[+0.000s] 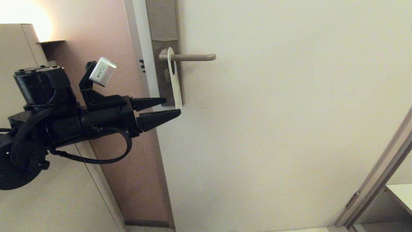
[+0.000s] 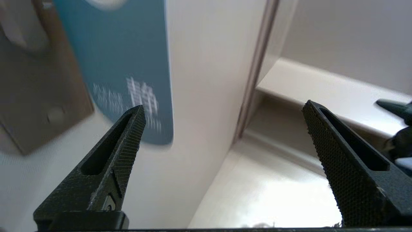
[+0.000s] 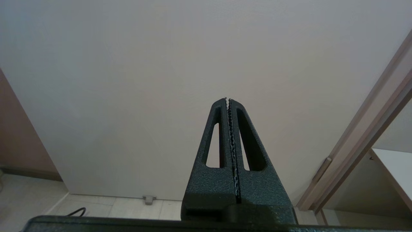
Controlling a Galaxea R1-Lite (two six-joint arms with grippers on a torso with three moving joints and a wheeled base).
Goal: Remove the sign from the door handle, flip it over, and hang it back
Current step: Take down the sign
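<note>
The sign (image 1: 175, 83) hangs by its hole on the door handle (image 1: 193, 57), tilted and almost edge-on in the head view, where it looks white. The left wrist view shows the sign's (image 2: 128, 64) blue face with blurred white lettering. My left gripper (image 1: 173, 105) is open and level, its tips at the sign's lower end. In the wrist view my left gripper (image 2: 224, 105) stands wide open, with the sign's bottom corner just past one fingertip (image 2: 135, 129) and nothing held. My right gripper (image 3: 228, 100) is shut and empty, facing the door lower down.
The brown backplate (image 1: 164, 80) sits behind the handle on the pale door (image 1: 273, 129). A pinkish wall (image 1: 106, 38) and a beige cabinet (image 1: 19, 42) lie behind the arm. The door frame (image 1: 376, 180) and a white shelf (image 1: 402, 193) are at the lower right.
</note>
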